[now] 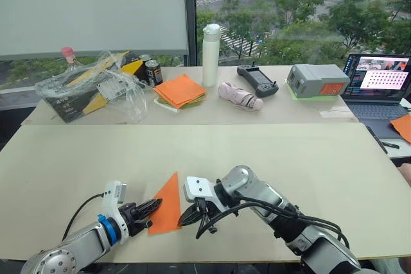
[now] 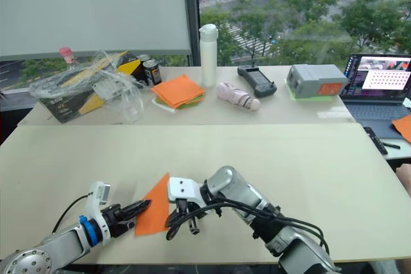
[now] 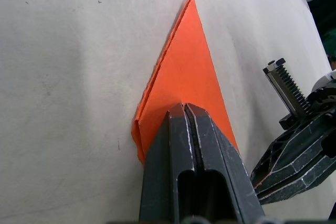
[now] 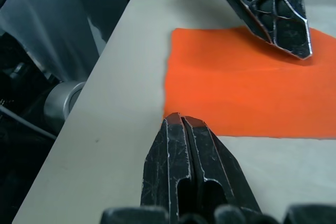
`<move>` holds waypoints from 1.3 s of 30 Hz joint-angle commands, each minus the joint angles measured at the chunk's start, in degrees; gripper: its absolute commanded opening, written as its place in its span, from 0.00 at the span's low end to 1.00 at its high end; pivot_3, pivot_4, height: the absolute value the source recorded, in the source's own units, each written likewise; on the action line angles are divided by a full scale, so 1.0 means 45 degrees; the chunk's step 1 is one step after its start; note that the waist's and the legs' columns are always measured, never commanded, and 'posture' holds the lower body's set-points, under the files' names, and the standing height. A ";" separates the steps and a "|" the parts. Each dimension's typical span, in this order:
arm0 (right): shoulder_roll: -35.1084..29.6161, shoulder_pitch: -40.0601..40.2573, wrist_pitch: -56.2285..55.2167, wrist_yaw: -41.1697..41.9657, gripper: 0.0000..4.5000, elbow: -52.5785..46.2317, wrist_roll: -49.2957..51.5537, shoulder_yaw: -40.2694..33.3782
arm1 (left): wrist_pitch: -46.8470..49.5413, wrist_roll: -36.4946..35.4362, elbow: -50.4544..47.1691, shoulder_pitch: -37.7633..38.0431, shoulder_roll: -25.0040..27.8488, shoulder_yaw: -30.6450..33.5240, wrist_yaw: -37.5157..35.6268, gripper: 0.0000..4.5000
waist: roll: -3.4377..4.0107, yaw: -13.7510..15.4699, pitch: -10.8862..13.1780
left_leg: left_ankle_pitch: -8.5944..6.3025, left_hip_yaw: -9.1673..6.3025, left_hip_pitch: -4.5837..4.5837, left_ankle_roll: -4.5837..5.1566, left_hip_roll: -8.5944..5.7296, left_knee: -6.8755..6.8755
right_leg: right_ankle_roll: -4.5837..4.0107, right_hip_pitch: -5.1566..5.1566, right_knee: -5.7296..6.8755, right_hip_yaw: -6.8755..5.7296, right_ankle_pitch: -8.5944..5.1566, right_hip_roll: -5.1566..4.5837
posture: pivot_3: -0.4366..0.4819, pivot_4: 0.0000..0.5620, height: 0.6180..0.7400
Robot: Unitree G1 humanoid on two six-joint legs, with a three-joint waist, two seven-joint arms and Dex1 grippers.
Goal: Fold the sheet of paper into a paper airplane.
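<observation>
The bright-orange sheet of paper [image 1: 168, 202] lies flat near the table's front edge. It is creased into a narrow triangle like a flat paper airplane, with the point aimed away from me. My left gripper [image 1: 156, 206] is shut, and its tips rest on top of the paper's wide near end [image 3: 184, 72]. My right gripper [image 1: 186, 216] is also shut. Its tips are down on the table right at the paper's right edge [image 4: 236, 98], nothing between them. The left gripper's fingers [image 4: 283, 19] press the far side of the paper in the right wrist view.
On the back table are a thick pile of orange and green sheets [image 1: 180, 90], a white bottle [image 1: 210, 54], cans [image 1: 153, 72], a plastic-wrapped box [image 1: 90, 85], a controller [image 1: 257, 80], a grey box [image 1: 316, 80] and a laptop [image 1: 379, 85]. The table's front edge [image 1: 212, 258] is close.
</observation>
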 commanded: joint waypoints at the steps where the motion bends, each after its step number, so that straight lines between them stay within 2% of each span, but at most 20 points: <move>1: -0.0555 0.0726 0.0708 0.0467 0.00 0.0443 -0.0404 0.1289 | 0.0141 -0.0110 -0.0195 0.0066 0.0169 0.0208 0.0134 0.00 | 0.0000 0.0001 -0.0001 | 0.0000 -0.0001 0.0000 0.0000 0.0000 -0.0003 | 0.0000 0.0000 -0.0002 0.0000 0.0000 -0.0001 | 0.48 0.27 1.00; 7: -0.0632 0.0775 0.0658 0.0490 0.00 0.0310 -0.0378 0.1089 | 0.0183 -0.0061 -0.0107 -0.0069 0.0174 0.0171 0.0080 0.00 | 0.0000 0.0007 -0.0002 | 0.0000 0.0001 0.0004 0.0000 0.0000 -0.0009 | 0.0000 0.0000 -0.0004 0.0000 0.0000 -0.0002 | 0.48 0.27 1.00; 12: -0.0653 0.0469 0.1022 0.0379 0.00 0.0291 0.0137 0.0202 | 0.0180 -0.0064 0.0021 -0.0323 0.0144 0.0157 0.0051 0.00 | -0.0001 0.0027 0.0000 | 0.0000 0.0003 0.0003 0.0000 -0.0001 -0.0008 | 0.0000 0.0000 -0.0006 0.0000 0.0000 -0.0002 | 0.48 0.27 1.00; 18: -0.1348 0.0176 0.2868 0.0877 0.00 -0.1319 0.2083 -0.1274 | 0.0272 -0.0414 -0.0247 -0.0545 0.0381 0.0288 -0.0271 0.00 | -0.0017 0.0176 0.0016 | 0.0000 0.0000 -0.0029 -0.0001 -0.0025 -0.0001 | 0.0000 -0.0015 -0.0011 0.0000 0.0000 -0.0026 | 0.48 0.27 1.00; 22: -0.1823 0.0031 0.4272 0.0846 0.00 -0.2584 0.3723 -0.2498 | 0.0515 -0.1306 -0.0566 -0.0701 0.0576 0.0514 -0.0327 0.00 | -0.0026 0.0170 0.0027 | 0.0000 -0.0008 -0.0092 -0.0001 -0.0021 0.0008 | 0.0000 -0.0073 0.0000 -0.0002 0.0000 -0.0019 | 0.48 0.27 1.00; 25: -0.1882 0.0050 0.4656 0.0304 0.00 -0.2887 0.4073 -0.2933 | 0.0563 -0.1781 -0.0692 -0.0746 0.0727 0.0627 -0.0225 0.00 | -0.0028 0.0062 0.0028 | 0.0000 -0.0013 -0.0098 0.0000 -0.0002 0.0006 | 0.0000 -0.0076 -0.0001 -0.0008 0.0000 -0.0002 | 0.48 0.27 1.00; 37: -0.2066 0.0452 0.4425 -0.1063 0.00 -0.2632 0.4051 -0.2825 | 0.0483 -0.5469 -0.0345 -0.0782 0.1753 0.1619 0.0335 0.00 | -0.0033 0.0019 0.0032 | 0.0000 -0.0008 -0.0101 0.0000 -0.0006 0.0010 | 0.0000 -0.0078 -0.0001 -0.0008 0.0001 -0.0006 | 0.48 0.27 1.00; 39: -0.2015 0.0449 0.4389 -0.1243 0.00 -0.2511 0.4016 -0.2824 | 0.0494 -0.5909 -0.0030 -0.0806 0.2020 0.1796 0.0374 0.12 | -0.0033 0.0013 0.0032 | 0.0000 -0.0008 -0.0100 0.0000 -0.0005 0.0010 | 0.0000 -0.0079 0.0000 -0.0008 0.0000 -0.0005 | 0.48 0.27 1.00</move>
